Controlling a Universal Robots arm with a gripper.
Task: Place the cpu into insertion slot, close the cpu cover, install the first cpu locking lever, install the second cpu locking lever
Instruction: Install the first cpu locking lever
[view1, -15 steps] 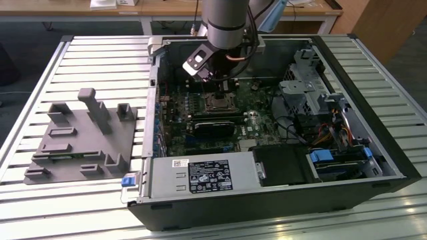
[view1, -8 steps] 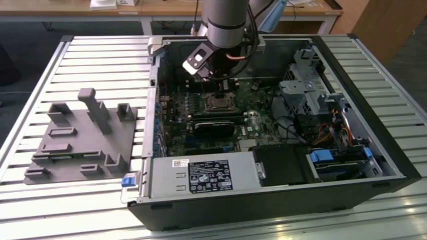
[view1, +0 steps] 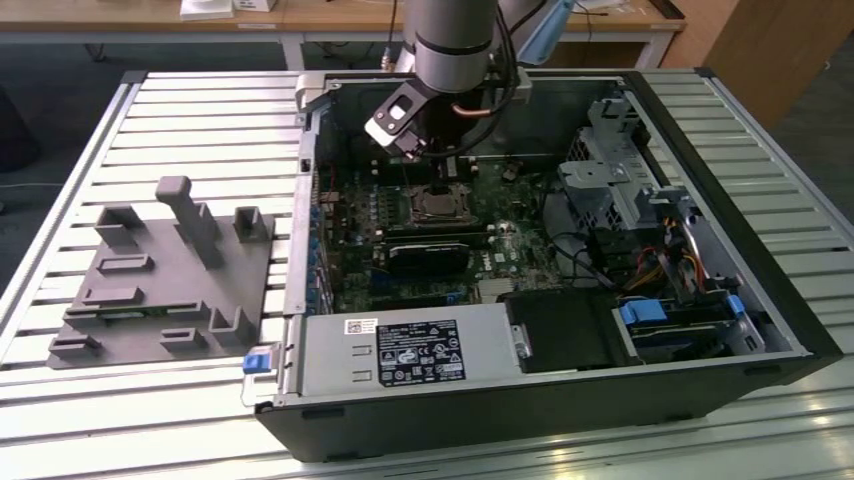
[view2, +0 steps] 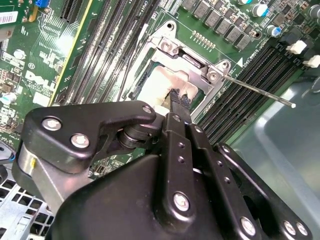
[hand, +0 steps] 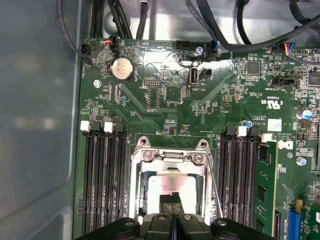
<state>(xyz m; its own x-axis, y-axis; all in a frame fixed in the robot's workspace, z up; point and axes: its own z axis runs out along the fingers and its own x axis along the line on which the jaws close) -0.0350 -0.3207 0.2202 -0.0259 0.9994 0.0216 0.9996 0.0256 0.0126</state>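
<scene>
Closed gripper (hand: 173, 197): fingers pressed together, nothing between them, tips just over the cpu (hand: 152, 190). The cpu sits in the insertion slot (view1: 437, 207) on the green board (hand: 170, 110) inside the open case (view1: 534, 420). The cpu cover (hand: 167, 156) lies flat around it. One locking lever (view2: 260, 93) angles free over the memory slots (view2: 250, 75).

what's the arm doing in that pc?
The arm is reaching into the open computer case. Its claw, shut, sits just over the cpu, which lies in the insertion slot with the cpu cover apparently down around it. One thin locking lever sticks out unlatched beside the slot.
</scene>
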